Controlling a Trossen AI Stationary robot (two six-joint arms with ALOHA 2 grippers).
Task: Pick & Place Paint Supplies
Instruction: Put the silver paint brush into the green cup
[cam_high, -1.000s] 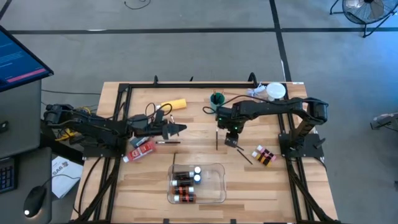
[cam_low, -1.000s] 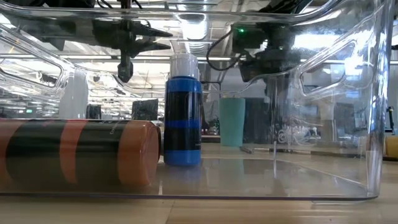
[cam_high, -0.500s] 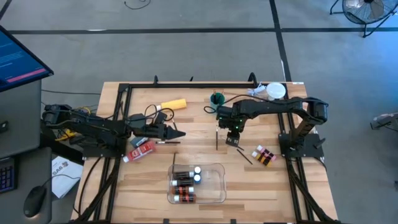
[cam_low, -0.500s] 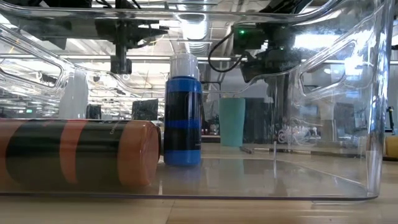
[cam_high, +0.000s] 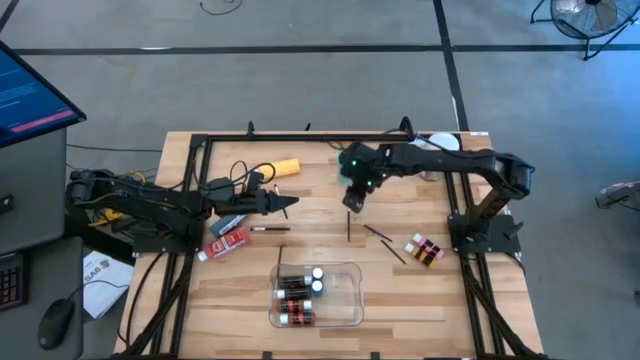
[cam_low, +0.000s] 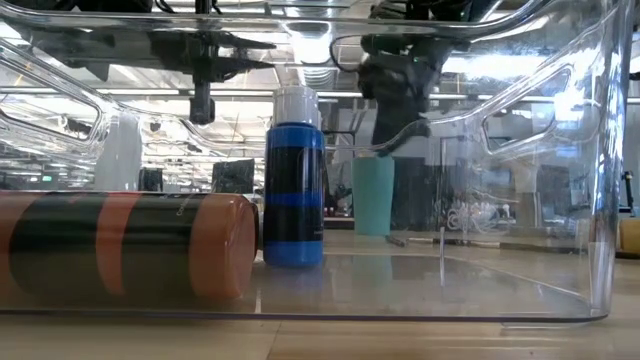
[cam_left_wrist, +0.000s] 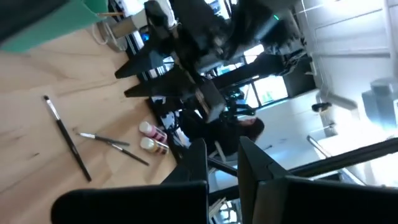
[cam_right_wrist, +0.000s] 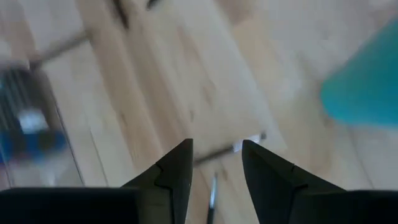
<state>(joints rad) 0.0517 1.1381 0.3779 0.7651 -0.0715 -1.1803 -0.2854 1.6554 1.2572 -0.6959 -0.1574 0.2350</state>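
Clear rectangular plastic tray (cam_high: 350, 300) near the table's front edge holds brown paint bottles with white caps (cam_high: 295, 290) lying flat; low view shows an upright blue one (cam_low: 293, 180) too. Yellow bottle (cam_high: 278, 168) lies at the back left. Red tube (cam_high: 228, 241), white lettering, unreadable. Thin dark-handled brushes (cam_high: 380, 240) lie mid-table. Right gripper (cam_high: 352, 200) hovers beside the teal cup (cam_low: 373, 195), fingers apart, empty. Left gripper (cam_high: 288, 205) closed, empty

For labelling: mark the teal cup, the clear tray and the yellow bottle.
teal cup (cam_low: 373, 195), low view, middle of its side.
clear tray (cam_high: 354, 296), high view, right wall.
yellow bottle (cam_high: 280, 167), high view, middle of its body.
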